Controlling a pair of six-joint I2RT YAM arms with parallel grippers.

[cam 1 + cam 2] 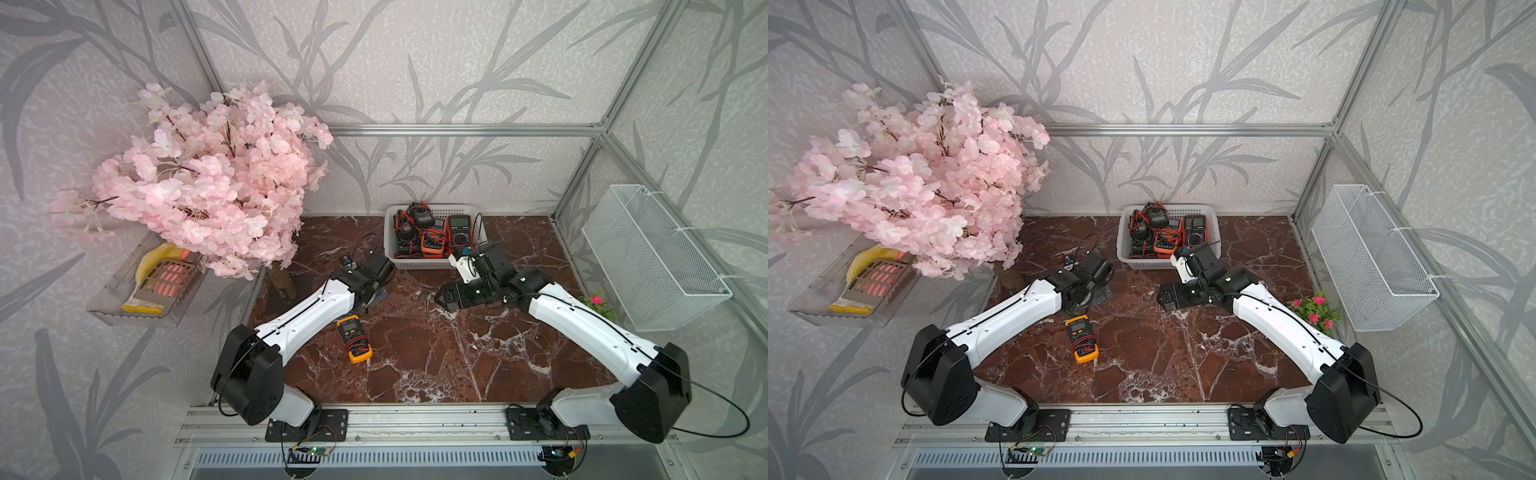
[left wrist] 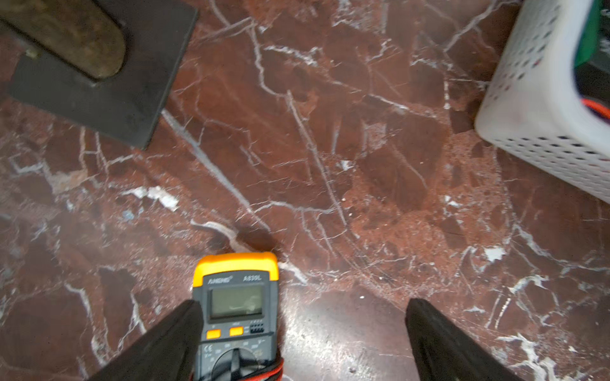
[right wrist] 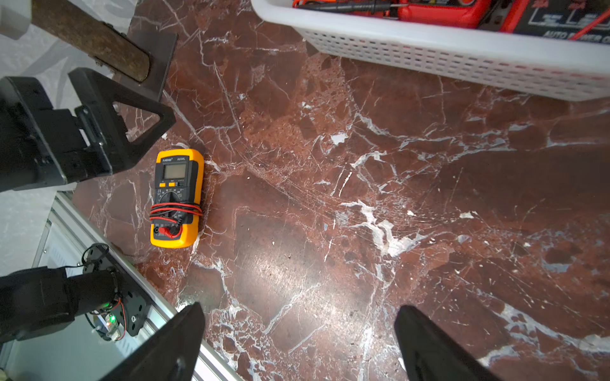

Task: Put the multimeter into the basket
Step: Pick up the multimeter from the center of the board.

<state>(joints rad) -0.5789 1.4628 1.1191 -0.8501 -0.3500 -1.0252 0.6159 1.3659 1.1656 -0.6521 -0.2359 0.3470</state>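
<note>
One orange multimeter (image 1: 354, 338) lay face up on the marble tabletop (image 1: 415, 353), near the front and well apart from the basket (image 1: 419, 263) at the back, which already held several other meters. You had both sets of jaws spread wide and empty. In the left wrist view the left gripper (image 2: 303, 308) hung above the table with the multimeter (image 2: 236, 313) off to one side of its gap, against one finger (image 2: 185, 326) in the picture rather than centred between the two. The right gripper (image 3: 298, 311) was over bare marble, with the multimeter (image 3: 176, 198) well away from it.

You could have expected a stiff, boxy plastic body in a rubbery orange boot: probably light enough for one gripper, not fragile, and less slippery on the boot than on the grey face. The red and black test leads were wound around the lower half, and those loops looked soft and liable to shift or snag under a pad. The better hold seemed to be across the narrow width at the upper half, pads on the orange sides beside the display and clear of the leads. From where you stood, the left gripper needed to be centred over the body first. The crowded basket suggested a low, gentle release onto the meters inside.
</note>
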